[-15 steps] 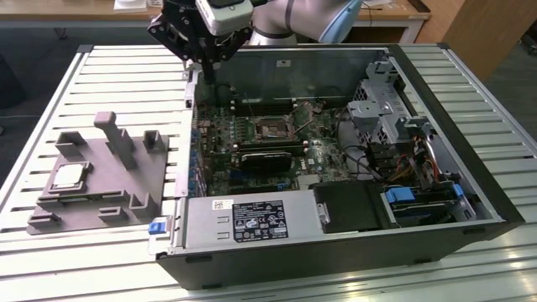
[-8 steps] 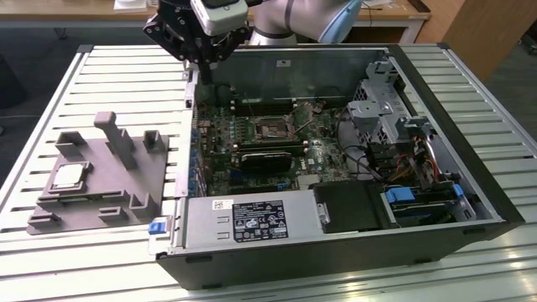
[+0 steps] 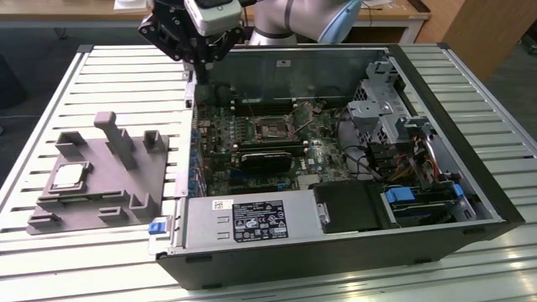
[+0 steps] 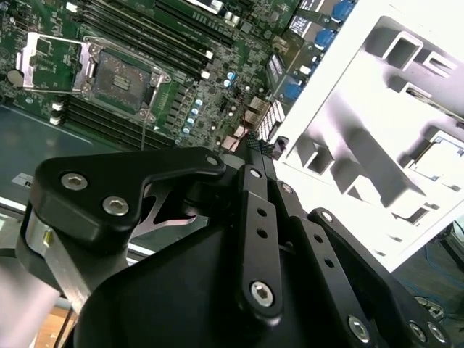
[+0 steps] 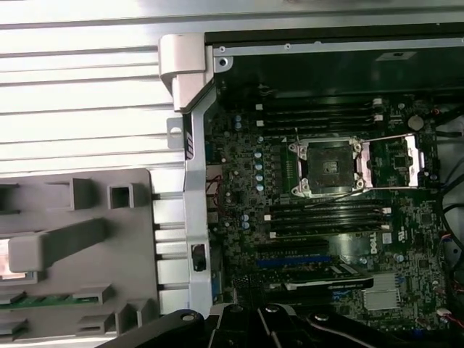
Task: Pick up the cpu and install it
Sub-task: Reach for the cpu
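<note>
Silver-grey square cpu chip (image 3: 69,174) lies recessed in the grey moulded plastic tray (image 3: 126,189), lower left of the exterior view. It is well apart from the black gripper (image 3: 201,69) at upper left, whose fingers are pressed together and hold nothing. Descending closed, the gripper could strike the case's edge or the motherboard. A skewed grip might damage the open black-framed socket (image 3: 273,130).

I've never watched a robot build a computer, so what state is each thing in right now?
cpu: lying flat in the tray, not gripped.
socket: open and empty.
case: on its side, open.
gripper: shut, holding nothing, above the case's edge.
</note>
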Available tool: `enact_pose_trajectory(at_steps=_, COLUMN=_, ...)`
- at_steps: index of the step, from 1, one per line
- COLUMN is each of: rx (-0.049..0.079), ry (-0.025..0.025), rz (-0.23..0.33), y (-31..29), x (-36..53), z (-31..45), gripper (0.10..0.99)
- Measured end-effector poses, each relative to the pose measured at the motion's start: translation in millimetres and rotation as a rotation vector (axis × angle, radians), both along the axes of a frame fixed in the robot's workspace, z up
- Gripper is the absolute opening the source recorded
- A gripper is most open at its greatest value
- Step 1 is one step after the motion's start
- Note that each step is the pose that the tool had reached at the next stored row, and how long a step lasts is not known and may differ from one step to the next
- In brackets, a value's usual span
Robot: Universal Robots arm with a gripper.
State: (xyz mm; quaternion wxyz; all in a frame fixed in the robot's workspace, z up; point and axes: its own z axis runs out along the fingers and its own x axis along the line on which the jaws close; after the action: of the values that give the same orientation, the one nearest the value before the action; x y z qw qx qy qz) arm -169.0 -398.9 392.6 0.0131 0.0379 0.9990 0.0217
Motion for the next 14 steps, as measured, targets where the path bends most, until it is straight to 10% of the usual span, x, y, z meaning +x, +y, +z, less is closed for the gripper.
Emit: enact_pose_trajectory(at_steps=14, rx=0.000, ry=0.0001, rz=0.000, y=0.0, x=-8.6, z=-0.1, gripper=0.106)
